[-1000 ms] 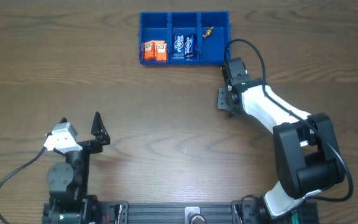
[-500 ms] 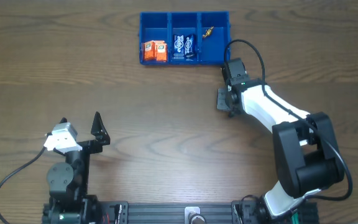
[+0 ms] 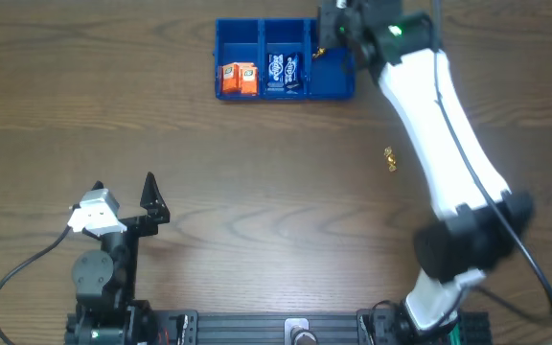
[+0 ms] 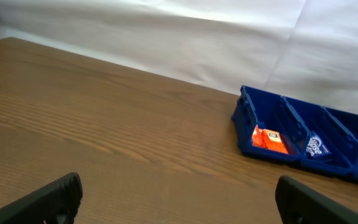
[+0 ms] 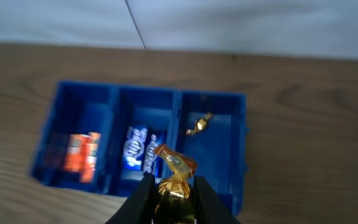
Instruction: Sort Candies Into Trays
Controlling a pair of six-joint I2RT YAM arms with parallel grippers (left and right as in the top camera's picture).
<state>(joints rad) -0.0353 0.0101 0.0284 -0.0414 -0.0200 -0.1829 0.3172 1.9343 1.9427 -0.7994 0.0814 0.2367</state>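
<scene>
The blue tray (image 3: 286,94) has three compartments: orange candies (image 3: 238,79) in the left one, blue candies (image 3: 285,69) in the middle one, and a gold candy (image 5: 199,123) in the right one. My right gripper (image 5: 174,186) hangs above the tray (image 5: 243,155), shut on another gold-wrapped candy (image 5: 174,176); in the top view the right gripper (image 3: 335,23) is at the tray's right compartment. One more gold candy (image 3: 389,159) lies on the table below the tray's right end. My left gripper (image 3: 127,203) stands open near its base, far from the tray (image 4: 247,119).
The wooden table (image 3: 209,163) stretches bare but for the one gold candy between the tray and the arm bases. The right arm's white link (image 3: 439,115) spans the table's right side. A white backdrop (image 4: 166,37) stands behind the table's far edge.
The right arm has lifted from the table spot to the right below the tray and swung up over the tray with a gold candy. A gold candy now shows on the table. The left arm has kept still.
</scene>
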